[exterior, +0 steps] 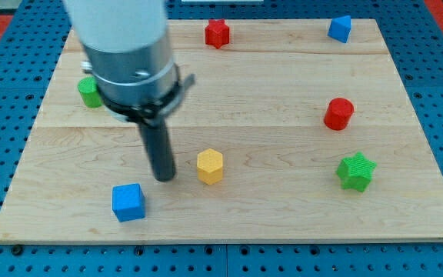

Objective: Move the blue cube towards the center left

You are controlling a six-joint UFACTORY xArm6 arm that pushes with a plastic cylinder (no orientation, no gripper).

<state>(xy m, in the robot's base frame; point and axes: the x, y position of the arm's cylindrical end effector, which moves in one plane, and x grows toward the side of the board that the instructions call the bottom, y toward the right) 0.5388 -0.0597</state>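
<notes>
The blue cube (128,202) sits near the view's bottom left of the wooden board (283,108). My tip (164,178) rests on the board just above and to the right of the blue cube, a short gap apart from it. A yellow hexagonal block (210,165) stands close to the right of my tip.
A green cylinder (90,92) is at the left, partly hidden behind the arm. A red star-like block (217,33) is at the top middle, a blue block (340,28) at the top right, a red cylinder (338,114) at the right, and a green star (357,171) at the lower right.
</notes>
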